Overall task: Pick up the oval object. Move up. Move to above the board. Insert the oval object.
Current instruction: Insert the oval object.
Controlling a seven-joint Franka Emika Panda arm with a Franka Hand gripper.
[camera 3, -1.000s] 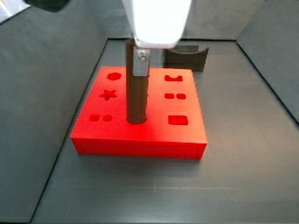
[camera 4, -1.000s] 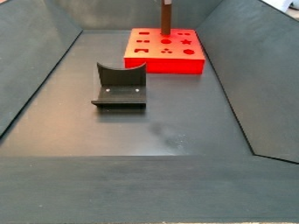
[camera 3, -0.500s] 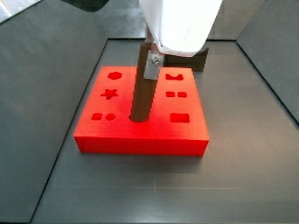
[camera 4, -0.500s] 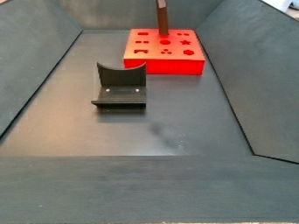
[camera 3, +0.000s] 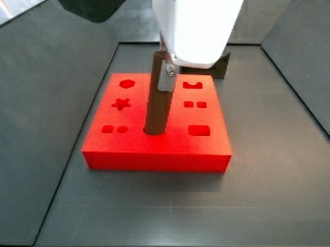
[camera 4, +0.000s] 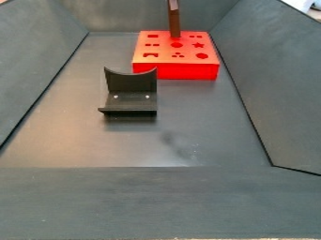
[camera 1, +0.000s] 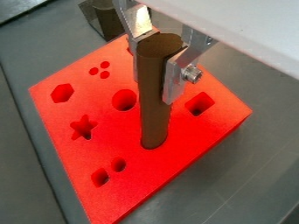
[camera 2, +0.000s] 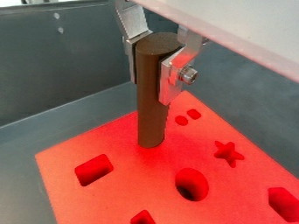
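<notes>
While the dark notched block (camera 4: 128, 93) sits mid-floor, the board (camera 3: 154, 145) lies beyond it at the far end, and there the gripper (camera 1: 162, 56) clamps the oval object (camera 1: 156, 92) upright, its foot near the middle of the board's far edge.

1. Floor (camera 4: 201, 112) — dark grey and matte, with a paler scuff (camera 4: 183, 146) near its centre.
2. Side walls — grey panels rising at 9 o'clock (camera 4: 38, 66) and 3 o'clock (camera 4: 269, 75).
3. Back wall (camera 4: 126, 14), at 12 o'clock, same grey.

Robot lab test cell: bare grey walled bin (camera 4: 75, 178), fixture (camera 4: 128, 94).
</notes>
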